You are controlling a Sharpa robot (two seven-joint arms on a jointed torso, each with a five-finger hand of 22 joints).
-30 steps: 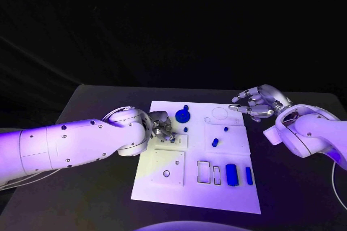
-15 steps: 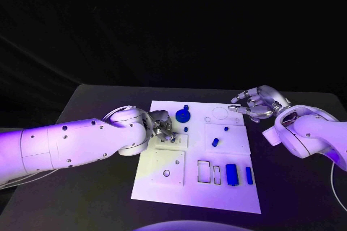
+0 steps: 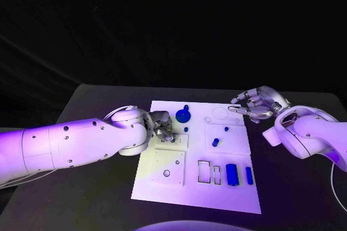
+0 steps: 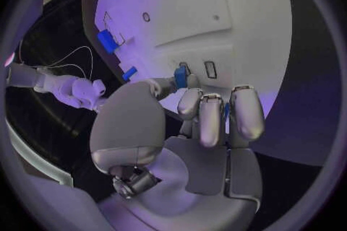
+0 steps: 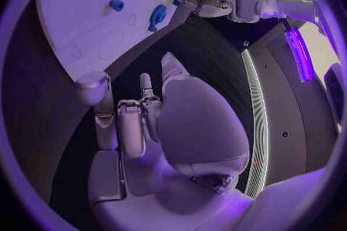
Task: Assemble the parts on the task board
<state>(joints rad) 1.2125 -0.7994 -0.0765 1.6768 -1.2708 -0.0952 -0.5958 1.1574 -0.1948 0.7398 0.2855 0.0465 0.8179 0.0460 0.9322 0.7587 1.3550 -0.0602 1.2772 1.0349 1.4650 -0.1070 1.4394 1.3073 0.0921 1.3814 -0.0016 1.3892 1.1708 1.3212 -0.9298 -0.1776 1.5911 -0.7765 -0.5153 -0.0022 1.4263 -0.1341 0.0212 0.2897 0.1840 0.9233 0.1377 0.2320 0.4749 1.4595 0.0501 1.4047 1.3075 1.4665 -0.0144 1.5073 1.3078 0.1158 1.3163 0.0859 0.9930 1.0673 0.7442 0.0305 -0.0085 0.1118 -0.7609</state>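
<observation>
Pinching one blue part [image 4: 180,76], left hand [image 3: 162,129]; right hand [image 3: 256,105] fingers curled, empty.

My head camera looks steeply down on the task board [image 3: 195,191] from above, while my wrist cameras sit close behind my left hand [image 4: 195,127] and right hand [image 5: 155,121], both facing that same board.
</observation>
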